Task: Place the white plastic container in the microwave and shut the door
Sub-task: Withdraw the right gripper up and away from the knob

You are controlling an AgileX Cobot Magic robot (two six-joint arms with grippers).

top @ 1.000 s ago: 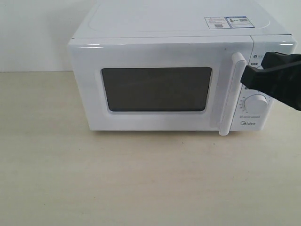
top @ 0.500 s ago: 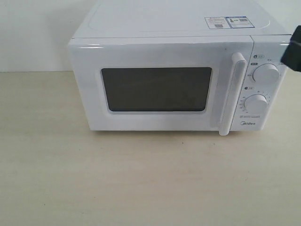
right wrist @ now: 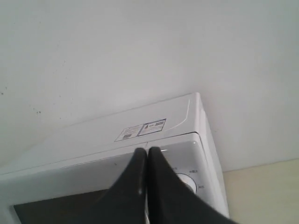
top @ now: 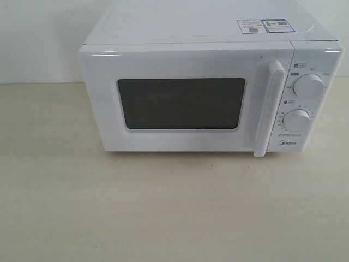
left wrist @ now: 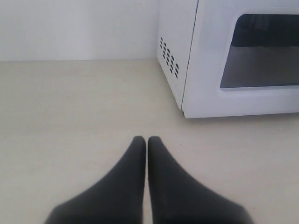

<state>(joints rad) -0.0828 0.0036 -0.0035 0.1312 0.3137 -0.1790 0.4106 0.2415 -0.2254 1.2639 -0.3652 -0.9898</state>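
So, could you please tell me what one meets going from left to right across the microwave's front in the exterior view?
Dark door window → white bar handle → control panel.

The worktop lay open in front of the microwave and along its vented side wall. The shut door barred the cavity, and its handle stood proud.

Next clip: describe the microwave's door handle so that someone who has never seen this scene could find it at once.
A white microwave stands on a pale tabletop. On its front, between the dark window and the upper dial and lower dial, runs the handle. It is the only tall, upright white bar; its neighbours are a flat dark rectangle and round knobs.
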